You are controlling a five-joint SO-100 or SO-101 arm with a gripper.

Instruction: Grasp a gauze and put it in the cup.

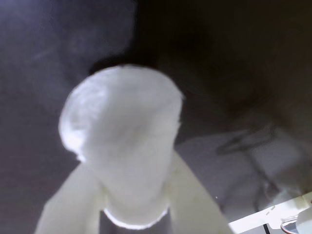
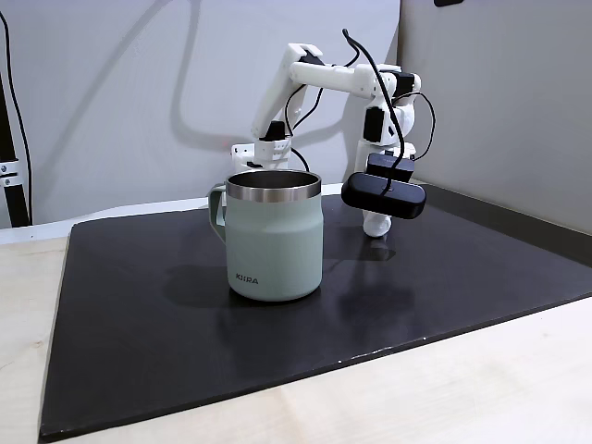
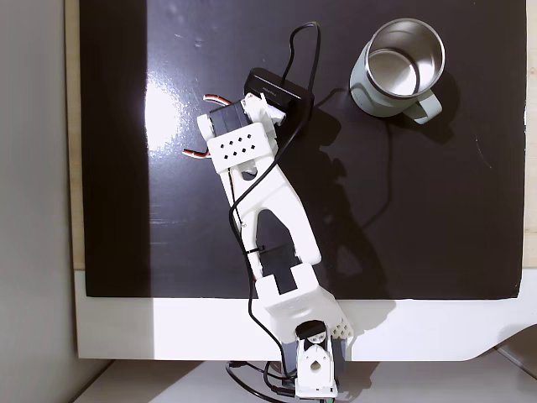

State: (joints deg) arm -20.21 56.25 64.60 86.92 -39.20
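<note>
Black matte sheeting (image 2: 166, 351) covers most of the work surface, lying on a pale wood-grain tabletop (image 2: 462, 388) with a white board (image 3: 168, 327) under the arm's base. Plain grey-white walls (image 2: 111, 83) close the scene behind the mat, and in the top-down fixed view a bright glare patch sits on the mat left of the arm.

In the wrist view, the small white cylindrical roll of soft gauze (image 1: 122, 146) is pinched between the two white plastic fingers (image 1: 195, 195) of the gripper (image 1: 131, 214), which press against its sides. The roll looks fuzzy and slightly blurred, held above the dark mat.

The pale sage-green mug with a bare steel rim (image 2: 274, 236) stands upright on the mat, handle at its left in the side fixed view, small dark lettering low on its front. In the top-down fixed view the mug (image 3: 398, 71) sits at the upper right, its steel interior open, well apart from the white jointed arm (image 3: 268, 201). A black camera housing (image 2: 384, 196) rides on the wrist, black cables looping along the arm.
</note>
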